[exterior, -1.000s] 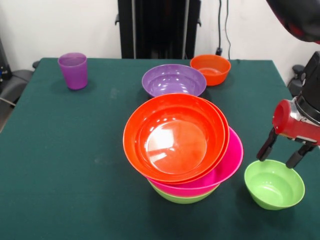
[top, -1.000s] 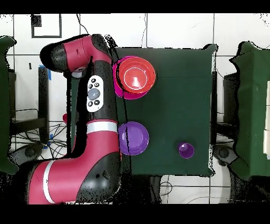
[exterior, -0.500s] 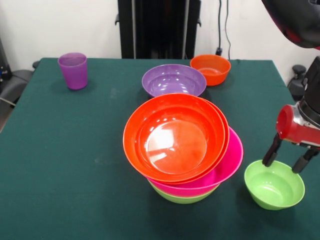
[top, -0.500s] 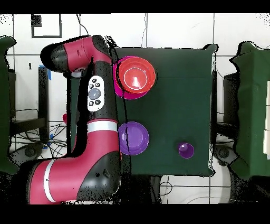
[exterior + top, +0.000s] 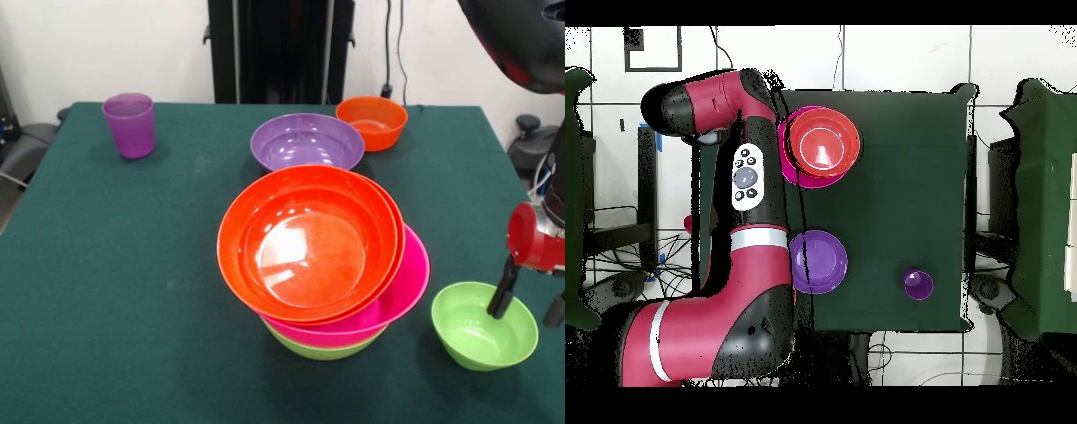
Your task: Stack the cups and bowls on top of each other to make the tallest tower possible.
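The tower (image 5: pixel 322 256) stands mid-table: orange bowls nested in a wide hot pink bowl on a lime green one. It also shows in the overhead view as the tower (image 5: pixel 822 147). A small lime green bowl (image 5: pixel 472 340) sits at the front right. My gripper (image 5: pixel 527 316) is open and hovers above that bowl's right side. A purple bowl (image 5: pixel 306 141), a small orange bowl (image 5: pixel 372 122) and a purple cup (image 5: pixel 129 124) stand further back. From overhead the arm hides the gripper and the small green bowl.
The green table (image 5: pixel 132 265) ends close to the right of the small green bowl. In the overhead view the red arm (image 5: pixel 750 200) lies along the table's left edge, beside the purple bowl (image 5: pixel 817 261); the purple cup (image 5: pixel 916 284) stands nearer the bottom right.
My gripper has shifted right, from above the small green bowl's far rim to above its right side. The bowls and cup have not moved.
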### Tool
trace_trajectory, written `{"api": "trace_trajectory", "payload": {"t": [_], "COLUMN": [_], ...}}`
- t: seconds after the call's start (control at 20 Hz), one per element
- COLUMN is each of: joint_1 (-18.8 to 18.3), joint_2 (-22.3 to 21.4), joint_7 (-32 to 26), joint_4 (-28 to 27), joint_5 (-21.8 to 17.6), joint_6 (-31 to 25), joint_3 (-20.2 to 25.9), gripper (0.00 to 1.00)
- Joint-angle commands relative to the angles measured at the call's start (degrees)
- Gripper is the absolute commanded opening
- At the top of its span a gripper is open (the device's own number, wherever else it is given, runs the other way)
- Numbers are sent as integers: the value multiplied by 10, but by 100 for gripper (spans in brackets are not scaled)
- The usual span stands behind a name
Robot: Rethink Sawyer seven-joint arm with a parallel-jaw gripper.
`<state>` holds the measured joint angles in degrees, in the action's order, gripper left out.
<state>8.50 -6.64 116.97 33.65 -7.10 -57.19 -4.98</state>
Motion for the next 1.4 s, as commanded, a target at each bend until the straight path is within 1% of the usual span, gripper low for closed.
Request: {"api": "trace_trajectory", "payload": {"t": [0.05,0.1,0.3,0.45,0.75,0.8,0.9,1.1,1.4], "joint_1": [-4,-4,-6,-4,10,14,16,16,6], "joint_2": [18,19,5,1,-16,-13,-14,-23,-38], "joint_7": [-24,-25,-20,-10,22,31,36,41,37], "joint_4": [73,74,110,125,152,145,154,187,227], "joint_5": [11,12,17,18,11,7,6,7,10], "joint_6": [33,36,70,76,49,40,35,64,140], "joint_3": [71,71,71,66,32,23,16,14,32], "gripper": [100,100,100,100,100,100,100,100,100]}}
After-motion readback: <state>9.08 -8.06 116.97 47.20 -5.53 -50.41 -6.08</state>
